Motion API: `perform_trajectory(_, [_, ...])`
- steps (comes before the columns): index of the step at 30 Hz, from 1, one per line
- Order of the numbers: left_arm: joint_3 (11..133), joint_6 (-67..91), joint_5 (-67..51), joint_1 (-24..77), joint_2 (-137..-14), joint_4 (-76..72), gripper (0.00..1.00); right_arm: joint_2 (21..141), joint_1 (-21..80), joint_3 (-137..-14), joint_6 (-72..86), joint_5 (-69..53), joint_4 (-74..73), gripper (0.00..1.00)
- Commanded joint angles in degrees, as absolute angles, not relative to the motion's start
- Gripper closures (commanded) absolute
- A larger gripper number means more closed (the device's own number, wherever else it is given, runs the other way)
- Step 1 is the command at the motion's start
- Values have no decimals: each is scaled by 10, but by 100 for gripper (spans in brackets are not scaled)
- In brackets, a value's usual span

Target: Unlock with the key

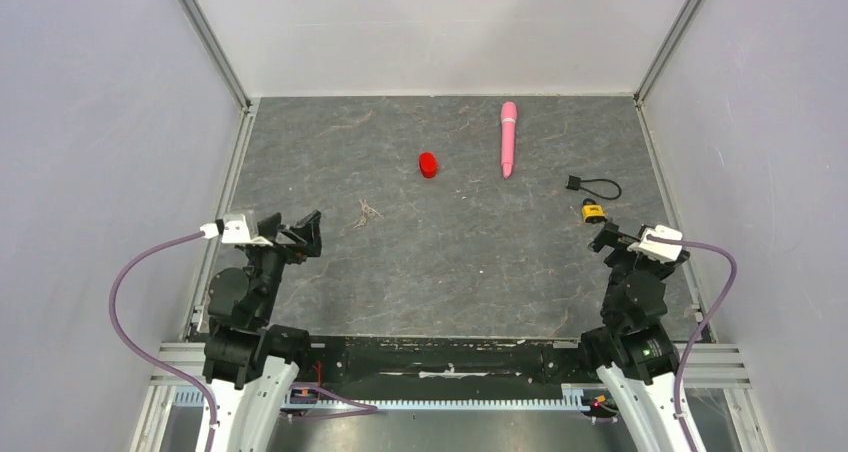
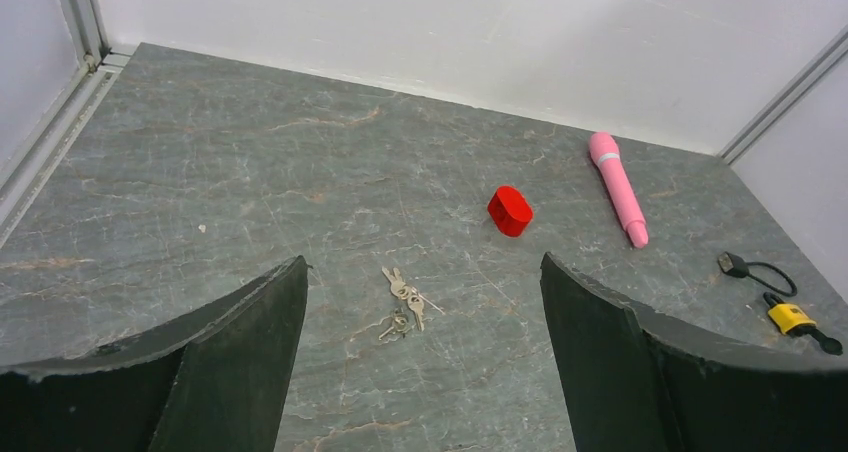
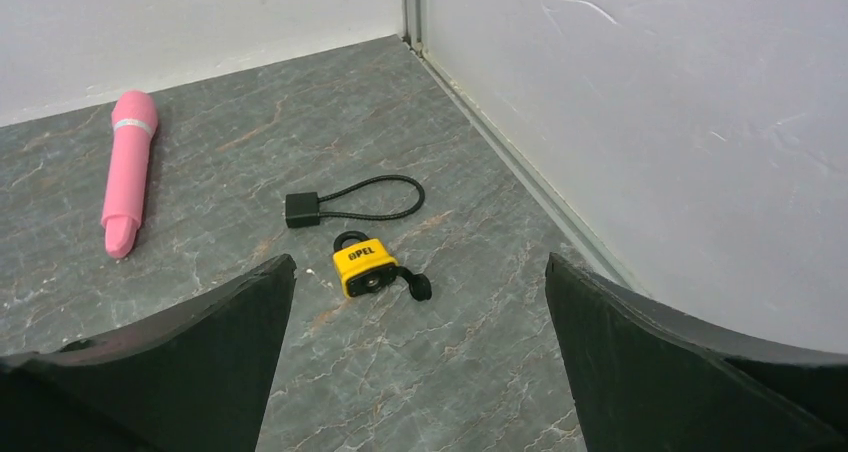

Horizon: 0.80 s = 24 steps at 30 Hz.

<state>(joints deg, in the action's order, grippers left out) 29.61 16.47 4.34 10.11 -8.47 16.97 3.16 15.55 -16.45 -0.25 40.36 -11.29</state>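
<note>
A small bunch of thin silvery keys (image 2: pixel 405 300) lies flat on the grey stone floor, ahead of my open left gripper (image 2: pixel 425 302); from above the keys (image 1: pixel 368 213) sit right of that gripper (image 1: pixel 300 234). The yellow padlock (image 3: pixel 364 266) lies flat with its black keyhole cover swung open, just ahead of my open right gripper (image 3: pixel 420 312). From above the padlock (image 1: pixel 594 212) is just beyond the right gripper (image 1: pixel 606 238). It also shows far right in the left wrist view (image 2: pixel 792 318). Both grippers are empty.
A black cord loop with a block end (image 3: pixel 345 200) lies just beyond the padlock. A pink cylinder (image 1: pixel 508 138) and a small red block (image 1: pixel 428 164) lie farther back. Grey walls with metal rails (image 1: pixel 662 207) close in both sides and the back.
</note>
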Motion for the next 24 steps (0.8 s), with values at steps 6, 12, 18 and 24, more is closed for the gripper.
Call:
perform_trajectory(6, [308, 142, 15, 108, -109, 174, 9, 102, 159, -204, -8, 351, -117, 2])
perform_trajectory(12, [351, 154, 28, 108, -172, 234, 9, 245, 159, -259, 30, 317, -154, 2])
perform_trajectory(18, [401, 167, 42, 108, -258, 319, 9, 431, 158, -341, 98, 289, -219, 2])
perform_trajectory(24, [461, 187, 5, 108, -393, 394, 9, 603, 158, -443, 182, 260, -289, 2])
